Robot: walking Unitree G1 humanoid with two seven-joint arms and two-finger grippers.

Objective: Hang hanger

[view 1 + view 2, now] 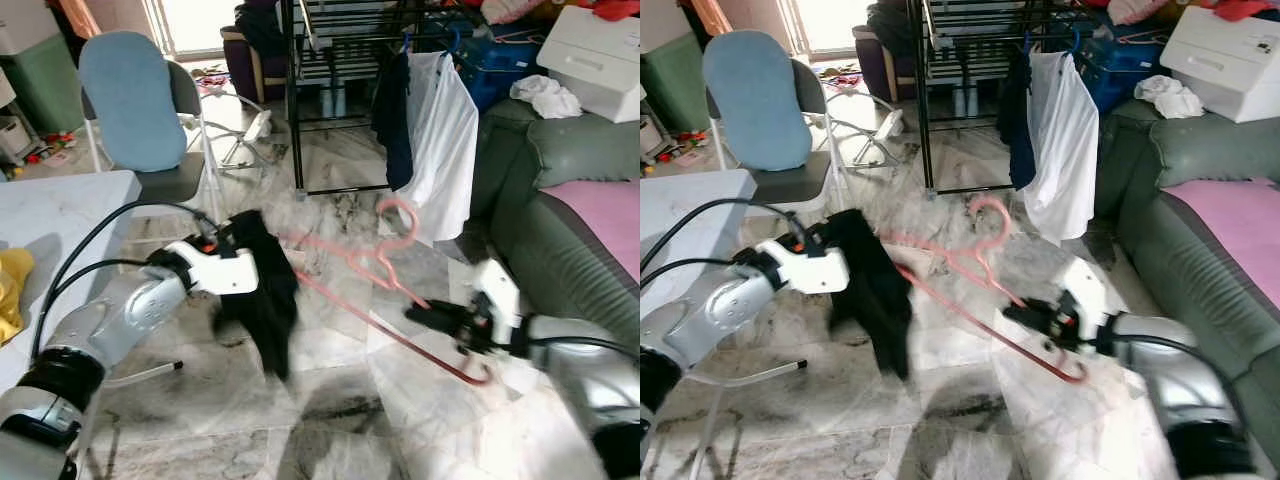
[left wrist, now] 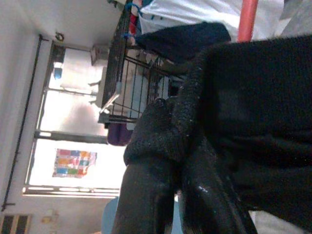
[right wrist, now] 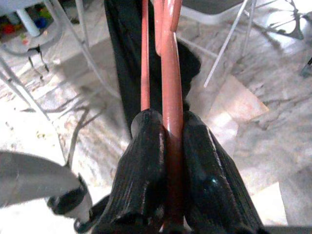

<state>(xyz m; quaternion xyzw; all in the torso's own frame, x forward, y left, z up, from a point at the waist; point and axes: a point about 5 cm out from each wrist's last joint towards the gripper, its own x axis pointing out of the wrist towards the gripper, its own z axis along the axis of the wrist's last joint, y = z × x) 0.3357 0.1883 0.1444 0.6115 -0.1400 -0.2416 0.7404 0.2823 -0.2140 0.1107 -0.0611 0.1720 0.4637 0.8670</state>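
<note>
Right tool [image 1: 418,314] clamps pink hanger [image 1: 375,275] — left tool [image 1: 238,262] grips black garment [image 1: 268,300].

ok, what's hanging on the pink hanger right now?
A black garment is draped over one end of the pink hanger, gripped by the left gripper. The right gripper clamps the other end. The hanger end under the cloth is covered.

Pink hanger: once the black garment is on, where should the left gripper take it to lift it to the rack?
Probably the neck just below the hook of the pink hanger, reached from the robot's left. The hook curls up free there, while the right gripper already pinches the sloping shoulder and the black garment, held by the left gripper, drapes the far end.
</note>
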